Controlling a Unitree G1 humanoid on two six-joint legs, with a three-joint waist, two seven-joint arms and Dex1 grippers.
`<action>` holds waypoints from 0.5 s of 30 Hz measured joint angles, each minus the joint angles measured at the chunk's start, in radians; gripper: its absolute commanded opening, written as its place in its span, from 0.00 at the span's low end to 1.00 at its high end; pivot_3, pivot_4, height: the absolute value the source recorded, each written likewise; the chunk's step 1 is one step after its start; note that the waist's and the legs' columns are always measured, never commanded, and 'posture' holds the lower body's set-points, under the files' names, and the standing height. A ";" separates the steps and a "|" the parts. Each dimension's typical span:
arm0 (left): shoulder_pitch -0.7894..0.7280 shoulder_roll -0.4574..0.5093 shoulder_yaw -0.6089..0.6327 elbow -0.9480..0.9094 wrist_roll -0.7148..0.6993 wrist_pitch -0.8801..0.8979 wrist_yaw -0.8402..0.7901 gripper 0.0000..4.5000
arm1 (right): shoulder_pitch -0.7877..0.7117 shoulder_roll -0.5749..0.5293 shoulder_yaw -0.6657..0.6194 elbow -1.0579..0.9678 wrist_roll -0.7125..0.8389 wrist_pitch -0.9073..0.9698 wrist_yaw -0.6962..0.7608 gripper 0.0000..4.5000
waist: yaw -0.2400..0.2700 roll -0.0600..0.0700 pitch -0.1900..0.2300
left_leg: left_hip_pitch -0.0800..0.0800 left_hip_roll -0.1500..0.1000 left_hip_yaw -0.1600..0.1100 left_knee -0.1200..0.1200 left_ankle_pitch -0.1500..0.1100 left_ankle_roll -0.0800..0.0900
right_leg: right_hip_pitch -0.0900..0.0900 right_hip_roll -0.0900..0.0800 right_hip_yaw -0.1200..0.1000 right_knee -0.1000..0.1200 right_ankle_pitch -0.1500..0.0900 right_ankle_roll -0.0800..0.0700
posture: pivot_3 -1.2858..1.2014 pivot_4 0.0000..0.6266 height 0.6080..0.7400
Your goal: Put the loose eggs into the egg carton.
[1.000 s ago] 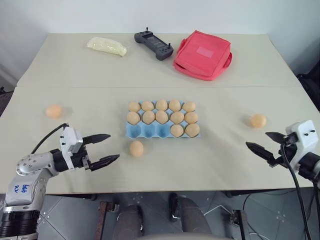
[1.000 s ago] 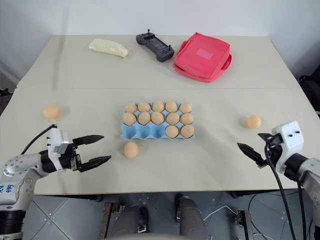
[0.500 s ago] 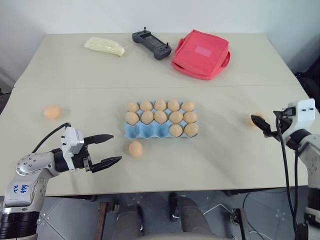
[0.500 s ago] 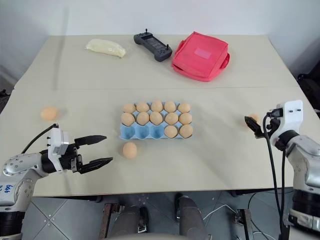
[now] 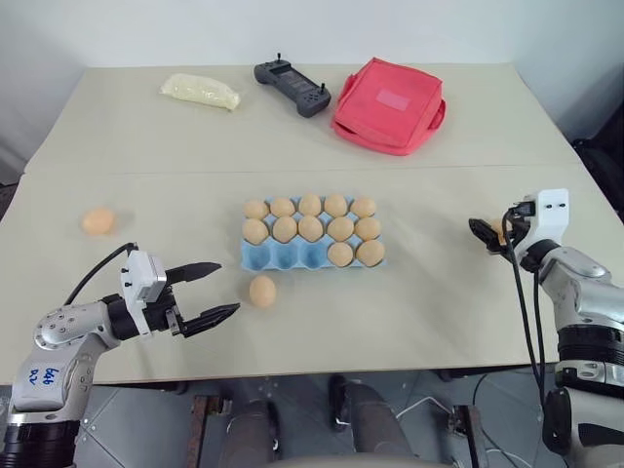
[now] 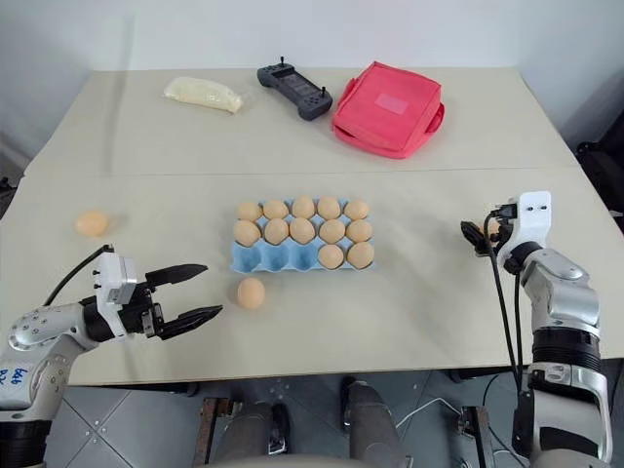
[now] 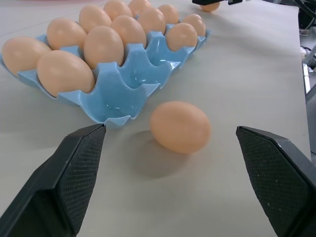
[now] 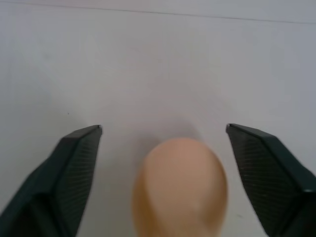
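Black-fingered and straddling rather than gripping: risking, with the right tool (image 8: 163, 127), a knock on the loose egg (image 8: 180, 187) lying between its fingers near the right edge of the worktop (image 5: 409, 312). Judging by the smooth round shell, touching it with one finger ahead of the other is probably sending it rolling toward that edge. Squeezing too hard is probably cracking it, and pinching too near its narrow end is probably squirting it out forwards.

Standing partly open, with bare worktop showing on both sides of the egg. Touching nothing, holding nothing.

Keeping still: hovering low near the front-left corner with the left tool (image 5: 226, 288), spread wide and empty, aiming at a second egg (image 5: 261, 291) resting just beside the front edge of the egg carton (image 5: 278, 257). Risking there a shove of the egg against the blue wall, or a clip of the carton itself with the nearer finger, shifting the whole tray.

Sitting mid-worktop, carrying twelve eggs, with three cups at the left end of the front row lying empty. That is matching the three eggs outside it, so tipping or jolting the full cups is also worth guarding against.

Lying near the left edge, well apart from everything else: a third egg (image 5: 97, 220).

Lining the back edge, clear of the work: a pale yellow bag (image 5: 199, 91), a black controller (image 5: 292, 86) and a red pouch (image 5: 388, 105).
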 measured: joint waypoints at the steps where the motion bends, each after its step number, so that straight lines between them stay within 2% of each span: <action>1: 0.001 0.000 0.000 -0.001 0.000 0.000 0.001 1.00 | -0.003 0.003 0.005 0.010 -0.001 -0.006 0.001 0.63 | 0.000 0.000 0.000 | 0.000 0.000 0.000 0.000 0.000 0.000 | 0.000 0.000 0.000 0.000 0.000 0.000 | 0.52 0.24 1.00; 4: 0.002 0.000 0.000 -0.001 0.000 0.000 0.009 1.00 | -0.013 0.004 0.006 0.025 -0.002 -0.009 0.001 0.41 | 0.000 0.000 0.000 | 0.000 0.000 0.000 0.000 0.000 0.000 | 0.000 0.000 0.001 0.000 0.000 0.000 | 0.52 0.24 1.00; 5: 0.002 -0.001 0.000 -0.001 0.000 0.000 0.009 1.00 | -0.014 0.004 0.006 0.025 -0.003 -0.011 0.001 0.37 | 0.000 0.000 0.000 | 0.000 0.000 0.000 0.000 0.000 0.000 | 0.000 0.000 0.001 0.000 0.000 0.000 | 0.52 0.24 1.00; 10: 0.002 -0.001 0.000 -0.001 0.000 -0.002 0.017 1.00 | -0.004 0.004 0.006 -0.019 -0.008 -0.004 0.004 0.36 | -0.001 0.001 0.000 | 0.000 0.000 0.000 0.000 0.000 0.000 | 0.000 -0.001 0.002 0.001 0.000 0.000 | 0.52 0.24 1.00; 15: 0.001 -0.001 0.000 -0.001 0.000 -0.004 0.017 1.00 | 0.002 0.006 0.020 -0.289 0.046 0.106 0.027 0.36 | -0.004 0.003 0.000 | 0.001 0.002 0.000 0.000 0.000 -0.001 | -0.001 -0.001 0.005 0.002 0.000 0.000 | 0.52 0.24 1.00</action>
